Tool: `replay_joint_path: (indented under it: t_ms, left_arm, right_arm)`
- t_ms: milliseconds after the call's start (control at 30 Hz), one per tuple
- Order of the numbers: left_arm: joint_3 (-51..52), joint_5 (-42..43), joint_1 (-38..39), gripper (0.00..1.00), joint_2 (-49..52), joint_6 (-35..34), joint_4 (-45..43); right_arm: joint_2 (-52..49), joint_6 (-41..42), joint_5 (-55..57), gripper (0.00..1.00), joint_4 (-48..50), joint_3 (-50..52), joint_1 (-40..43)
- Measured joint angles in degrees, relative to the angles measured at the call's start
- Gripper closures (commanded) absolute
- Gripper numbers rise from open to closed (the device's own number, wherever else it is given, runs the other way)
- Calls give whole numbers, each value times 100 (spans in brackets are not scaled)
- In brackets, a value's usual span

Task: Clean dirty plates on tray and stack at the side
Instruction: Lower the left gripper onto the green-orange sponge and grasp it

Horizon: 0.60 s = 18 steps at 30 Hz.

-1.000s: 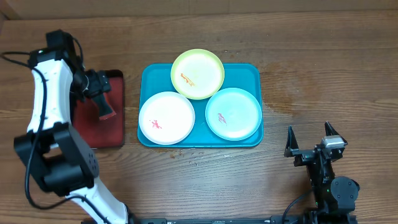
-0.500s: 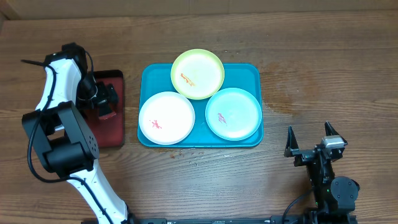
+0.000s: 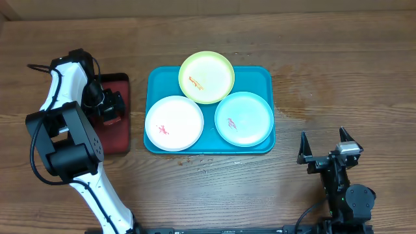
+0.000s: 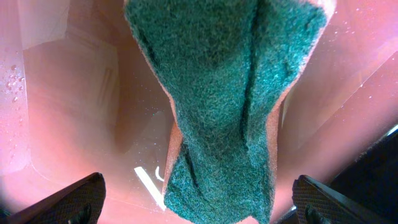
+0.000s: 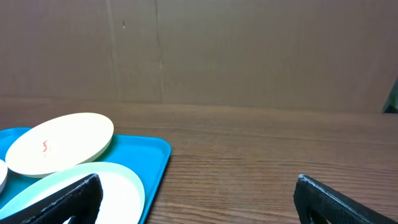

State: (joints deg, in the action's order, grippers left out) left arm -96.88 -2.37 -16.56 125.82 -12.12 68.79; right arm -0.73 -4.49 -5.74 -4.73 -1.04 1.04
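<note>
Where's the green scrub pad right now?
It lies in the dark red tray, just left of the turquoise tray in the overhead view. The left wrist view shows the green scrub pad directly under the open left claw.

The turquoise tray (image 3: pixel 257 78) lies flat between both sets of jaws, nearer the left jaws. Three smeared plates sit on it: the white plate (image 3: pixel 174 123) toward the left jaws, the mint plate (image 3: pixel 244 119) toward the right jaws, and the yellow-green plate (image 3: pixel 207 77) overhanging the far rim.

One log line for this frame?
left gripper: open above green sponge in red tray | right gripper: open, empty | white plate, yellow-green plate, mint plate: smeared, unstacked, on blue tray
</note>
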Motion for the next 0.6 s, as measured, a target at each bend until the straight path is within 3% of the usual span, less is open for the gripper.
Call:
replay_joint_path:
  t_ms: [467, 600]
  left_arm:
    - [116, 208, 0, 0, 0, 0, -365]
    - [245, 256, 0, 6, 0, -2, -400]
  right_arm:
    - [0, -2, 2, 0, 4, 0, 0]
    - [0, 0, 2, 0, 0, 0, 0]
